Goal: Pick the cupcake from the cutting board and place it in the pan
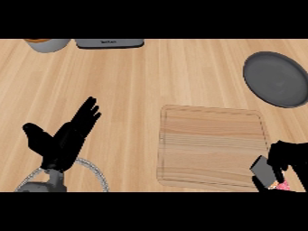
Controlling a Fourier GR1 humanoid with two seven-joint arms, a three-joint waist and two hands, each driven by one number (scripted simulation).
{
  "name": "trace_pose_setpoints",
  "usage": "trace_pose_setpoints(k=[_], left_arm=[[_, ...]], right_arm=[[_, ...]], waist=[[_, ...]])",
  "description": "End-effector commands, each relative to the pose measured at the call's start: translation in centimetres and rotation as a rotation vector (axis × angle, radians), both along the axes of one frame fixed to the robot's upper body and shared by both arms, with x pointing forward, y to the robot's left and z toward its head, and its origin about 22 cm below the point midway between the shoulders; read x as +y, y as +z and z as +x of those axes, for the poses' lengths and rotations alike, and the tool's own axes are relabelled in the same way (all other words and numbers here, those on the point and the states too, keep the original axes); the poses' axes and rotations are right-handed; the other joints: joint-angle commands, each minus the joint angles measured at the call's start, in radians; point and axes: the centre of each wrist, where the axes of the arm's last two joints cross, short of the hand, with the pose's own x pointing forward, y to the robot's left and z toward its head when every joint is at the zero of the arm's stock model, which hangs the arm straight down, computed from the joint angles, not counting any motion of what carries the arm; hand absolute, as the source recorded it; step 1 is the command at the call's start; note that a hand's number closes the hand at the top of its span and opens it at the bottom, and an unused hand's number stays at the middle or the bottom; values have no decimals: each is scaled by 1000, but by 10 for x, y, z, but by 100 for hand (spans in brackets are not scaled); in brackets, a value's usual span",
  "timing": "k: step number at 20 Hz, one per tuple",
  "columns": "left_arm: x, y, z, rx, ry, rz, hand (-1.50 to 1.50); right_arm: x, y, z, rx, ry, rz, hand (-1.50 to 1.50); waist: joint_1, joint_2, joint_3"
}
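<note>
The wooden cutting board lies right of centre on the counter. My right hand is at its lower right corner, fingers curled round the cupcake; its grey wrapper shows beside the fingers, with a bit of pink topping below. The dark grey pan sits at the far right, beyond the board, with nothing in it. My left hand rests open at the lower left, fingers up.
A grey cup with an orange top and a dark flat appliance stand at the counter's far edge, upper left. Bare wood counter lies between the board and the pan.
</note>
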Motion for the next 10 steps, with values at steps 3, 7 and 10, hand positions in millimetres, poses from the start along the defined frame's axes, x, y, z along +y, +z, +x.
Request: trace_pose_setpoints(k=[3,7,10], left_arm=[[-4,7,-11,-12,-12,14,0],[-18,-5,11,-9,-11,3,0],[-14,10,3,-18,-76,3,0]], right_arm=[[-46,14,-2,-2,-34,276,150],[-74,17,40,49,-42,369,150],[-108,-19,63,13,-135,297,150]], waist=[[21,2,0],[32,8,-1],[50,10,1]])
